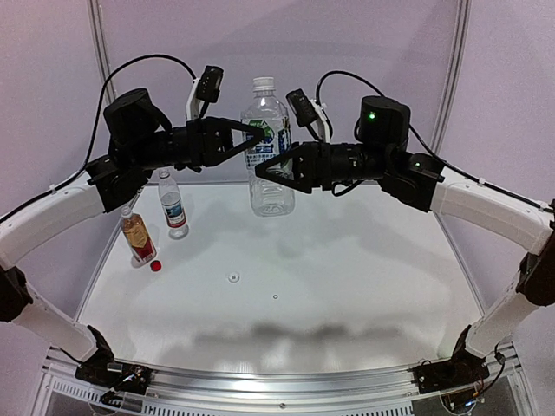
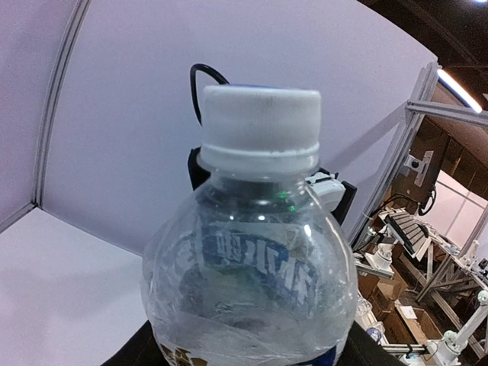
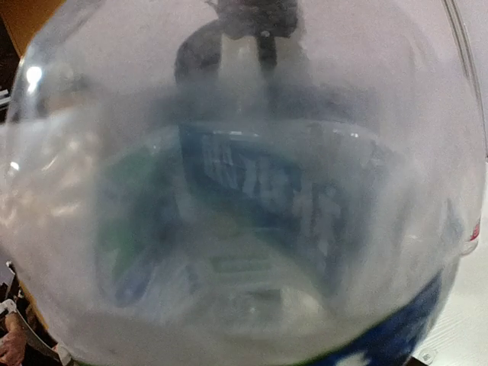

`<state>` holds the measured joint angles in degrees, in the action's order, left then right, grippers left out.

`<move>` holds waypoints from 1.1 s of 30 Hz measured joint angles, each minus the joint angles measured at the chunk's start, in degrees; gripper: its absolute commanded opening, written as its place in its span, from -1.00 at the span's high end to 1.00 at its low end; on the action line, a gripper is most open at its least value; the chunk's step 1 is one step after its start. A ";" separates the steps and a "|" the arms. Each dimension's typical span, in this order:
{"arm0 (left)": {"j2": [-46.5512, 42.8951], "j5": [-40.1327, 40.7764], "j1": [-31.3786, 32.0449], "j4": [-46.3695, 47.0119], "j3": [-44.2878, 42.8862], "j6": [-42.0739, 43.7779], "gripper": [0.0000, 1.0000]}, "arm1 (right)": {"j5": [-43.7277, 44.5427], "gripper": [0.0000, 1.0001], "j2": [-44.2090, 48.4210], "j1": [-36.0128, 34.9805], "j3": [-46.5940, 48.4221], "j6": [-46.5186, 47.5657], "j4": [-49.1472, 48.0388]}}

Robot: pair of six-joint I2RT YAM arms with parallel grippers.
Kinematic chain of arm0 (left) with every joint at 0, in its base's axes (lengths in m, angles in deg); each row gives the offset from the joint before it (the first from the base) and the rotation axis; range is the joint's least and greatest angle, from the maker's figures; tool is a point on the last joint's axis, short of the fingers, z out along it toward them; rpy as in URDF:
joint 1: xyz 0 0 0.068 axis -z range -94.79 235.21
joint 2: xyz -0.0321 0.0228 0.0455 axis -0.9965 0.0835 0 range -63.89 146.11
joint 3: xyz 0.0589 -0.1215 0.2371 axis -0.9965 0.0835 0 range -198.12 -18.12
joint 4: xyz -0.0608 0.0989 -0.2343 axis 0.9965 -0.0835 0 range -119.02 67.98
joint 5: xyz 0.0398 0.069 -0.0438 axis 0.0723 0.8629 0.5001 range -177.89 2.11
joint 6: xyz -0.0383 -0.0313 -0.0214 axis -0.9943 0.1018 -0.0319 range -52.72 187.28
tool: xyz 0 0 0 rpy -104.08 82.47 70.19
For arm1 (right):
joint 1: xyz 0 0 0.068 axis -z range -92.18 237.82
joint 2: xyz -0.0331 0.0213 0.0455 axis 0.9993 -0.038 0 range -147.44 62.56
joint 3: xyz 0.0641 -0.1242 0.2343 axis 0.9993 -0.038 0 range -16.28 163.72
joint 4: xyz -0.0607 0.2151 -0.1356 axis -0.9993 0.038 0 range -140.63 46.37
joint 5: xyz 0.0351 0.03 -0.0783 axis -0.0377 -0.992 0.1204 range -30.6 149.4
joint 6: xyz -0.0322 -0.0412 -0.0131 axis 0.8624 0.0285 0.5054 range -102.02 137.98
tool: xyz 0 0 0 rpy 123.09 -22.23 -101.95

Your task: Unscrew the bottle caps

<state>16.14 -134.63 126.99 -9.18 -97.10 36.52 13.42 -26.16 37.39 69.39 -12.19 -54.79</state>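
From above, the left pincer (image 1: pixel 257 134) is clamped on the shoulder of the big bottle (image 1: pixel 273 195). The right pincer (image 1: pixel 270 169) straddles it just below; I cannot tell whether it grips. The white cap (image 1: pixel 263 84), above both, is still on. Below-left of the left pincer, a red cap (image 1: pixel 156 266) and a loose lid (image 1: pixel 232 277) lie on the table (image 1: pixel 347 286) by the brown bottle (image 1: pixel 136 232) and small clear bottle (image 1: pixel 173 206), which seem open. That makes two done and one left.

Left wrist: open air surrounds the cap overhead.

Right wrist: blurred bottle wall fills everything.
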 measured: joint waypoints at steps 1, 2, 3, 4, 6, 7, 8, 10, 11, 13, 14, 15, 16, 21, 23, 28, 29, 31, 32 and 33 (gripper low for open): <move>0.00 0.33 0.04 0.00 0.00 0.02 -0.32 | -0.11 -0.19 0.00 0.00 0.00 0.07 0.00; -0.02 0.61 0.20 0.00 0.00 0.09 -0.39 | -0.24 -0.15 0.00 0.00 0.00 0.24 -0.04; -0.07 0.79 0.33 -0.02 0.07 0.22 -0.48 | -0.33 -0.12 0.00 0.00 -0.02 0.39 -0.02; -0.15 1.18 0.42 -0.09 0.17 0.48 -0.57 | -0.33 -0.12 0.02 0.00 -0.07 0.44 0.00; -0.50 2.43 0.59 -0.61 0.76 1.25 -0.92 | -0.31 -0.12 0.02 0.00 -0.26 0.59 0.15; -0.81 3.15 0.63 -1.16 1.11 1.79 -0.97 | -0.26 -0.12 0.07 0.00 -0.44 0.70 0.39; -1.14 3.89 0.70 -1.84 1.36 2.75 -0.97 | -0.09 -0.12 0.13 0.00 -0.74 0.96 0.63; -2.23 6.03 0.72 -4.09 1.86 4.15 -0.97 | 0.68 -0.12 0.48 0.00 -1.57 1.95 1.81; -2.86 7.23 0.70 -5.46 1.95 4.92 -0.98 | 1.29 -0.13 0.70 0.00 -1.92 2.58 2.67; -4.63 10.58 0.68 -8.92 1.99 6.99 -0.97 | 2.80 -0.14 1.38 0.00 -2.51 4.35 5.07; -5.64 12.41 0.63 -10.64 1.99 8.07 -0.97 | 3.85 -0.15 1.86 0.00 -2.78 5.51 6.47; -6.64 14.12 0.59 -12.35 1.97 8.98 -0.98 | 4.83 -0.15 2.40 0.00 -2.97 6.69 7.89; -7.76 16.37 0.44 -14.45 1.90 10.32 -0.97 | 6.27 -0.15 2.99 0.00 -3.15 8.09 9.55; -10.40 23.91 -1.40 -23.65 -1.07 15.37 -0.84 | 12.94 -0.16 5.09 0.00 -3.74 13.55 15.26; -10.27 23.82 -3.30 -26.58 -3.37 16.70 -0.79 | 14.99 -0.16 5.55 0.00 -4.28 15.23 16.76; -9.09 14.84 -8.61 -28.89 -8.11 16.68 -0.68 | 17.84 -0.18 5.60 -0.02 -4.42 18.51 19.39; -8.50 12.37 -9.05 -28.72 -9.09 16.13 -0.67 | 18.16 -0.19 5.60 -0.07 -4.42 19.10 19.76; -7.32 8.59 -9.90 -28.04 -10.34 14.97 -0.65 | 18.75 -0.19 5.60 -0.28 -4.44 20.24 20.44; -6.32 6.05 -9.92 -27.34 -11.02 13.94 -0.63 | 19.06 -0.19 5.62 -0.37 -4.44 20.83 20.74; -5.53 4.50 -9.90 -26.80 -11.41 13.07 -0.62 | 19.23 -0.19 5.62 -0.46 -4.48 21.35 20.87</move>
<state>10.61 -130.13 117.09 -35.97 -108.51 49.59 32.66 -20.55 36.93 64.91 9.16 -33.92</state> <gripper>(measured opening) 0.828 0.597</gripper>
